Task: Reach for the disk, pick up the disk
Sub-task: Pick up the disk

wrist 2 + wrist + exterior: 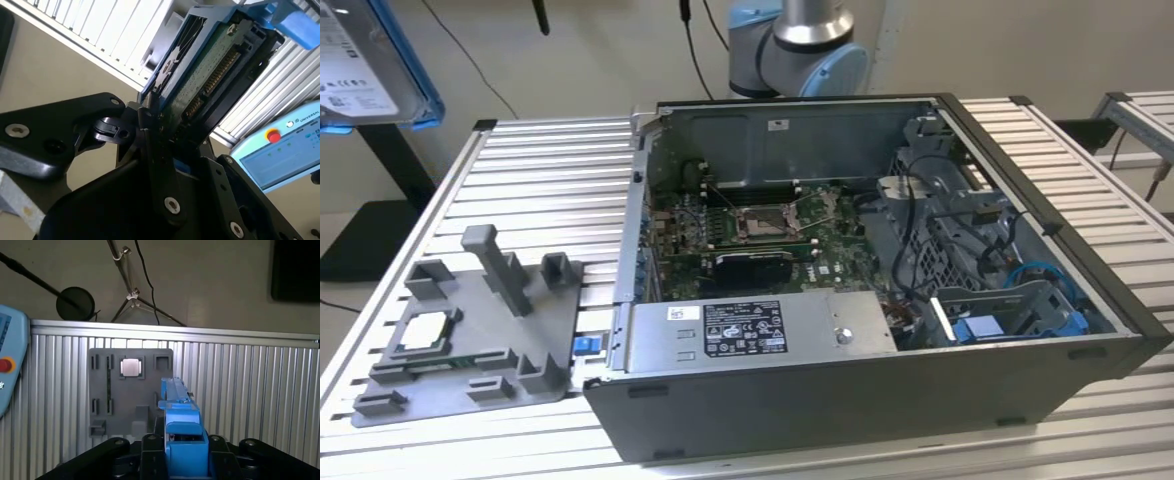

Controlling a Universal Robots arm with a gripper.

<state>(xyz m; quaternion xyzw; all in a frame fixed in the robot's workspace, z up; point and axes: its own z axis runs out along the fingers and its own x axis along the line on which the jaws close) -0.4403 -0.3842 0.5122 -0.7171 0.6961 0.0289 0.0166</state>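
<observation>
Chip point(424, 330) on stand point(507, 345), stand exterior view's left of case point(854, 400), disk point(210, 70) in tool point(167, 145)

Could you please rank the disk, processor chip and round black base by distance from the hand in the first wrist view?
1. Disk: gripped in the hand.
2. Processor chip: on the grey stand.
3. Round black base: beyond the table edge.

In the exterior view the disk point(367, 62) is cut off by the top and left edges, and the arm point(798, 45) by the top edge. In the second wrist view the gripper point(172, 135) hides the disk's lower end.
</observation>
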